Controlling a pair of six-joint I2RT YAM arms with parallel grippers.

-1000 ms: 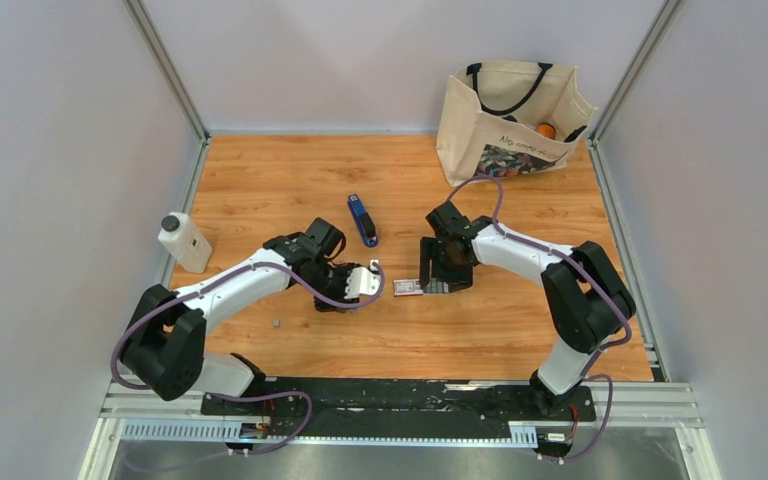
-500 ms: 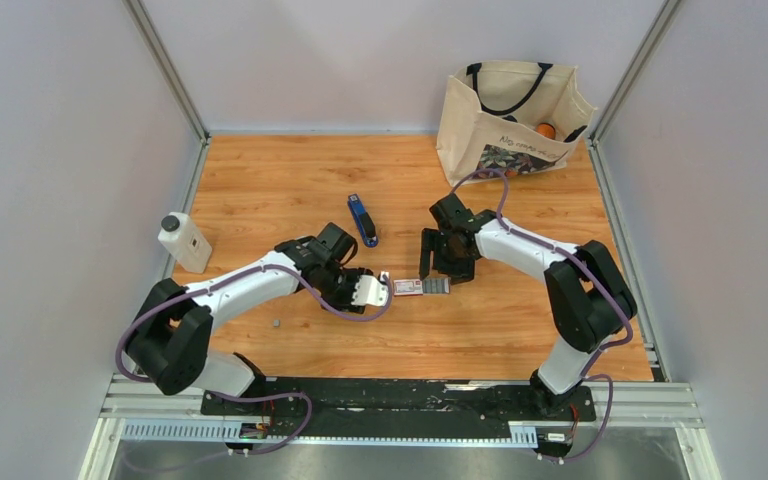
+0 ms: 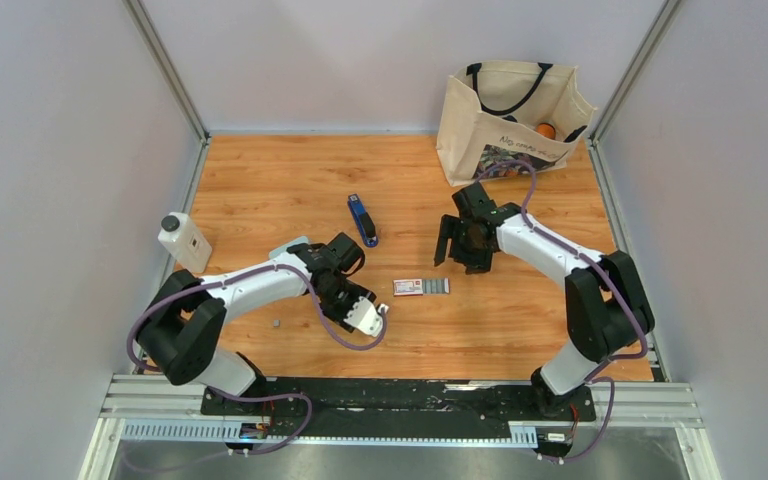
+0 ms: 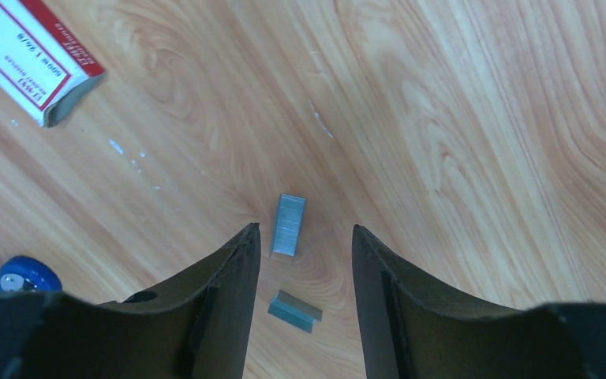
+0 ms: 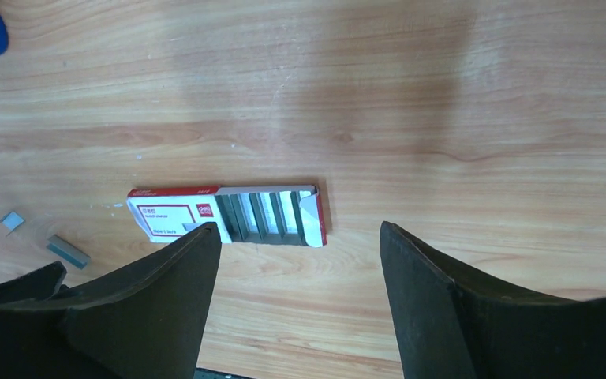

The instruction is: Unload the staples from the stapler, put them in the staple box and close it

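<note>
- Hovering low, the left gripper (image 4: pixel 304 233) has its jaws half apart and holds nothing. One strip of staples (image 4: pixel 288 225) lies between its tips, perhaps brushing the left finger, with another further back.
- Beyond it the stapler (image 3: pixel 362 220) lies apart from both grippers.
- Spread wide and empty, the right gripper (image 5: pixel 300 230) hangs above the opened carton (image 5: pixel 229 212).

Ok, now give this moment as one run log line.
left claw: open over loose staples | right claw: open, empty | stapler: lying free
</note>
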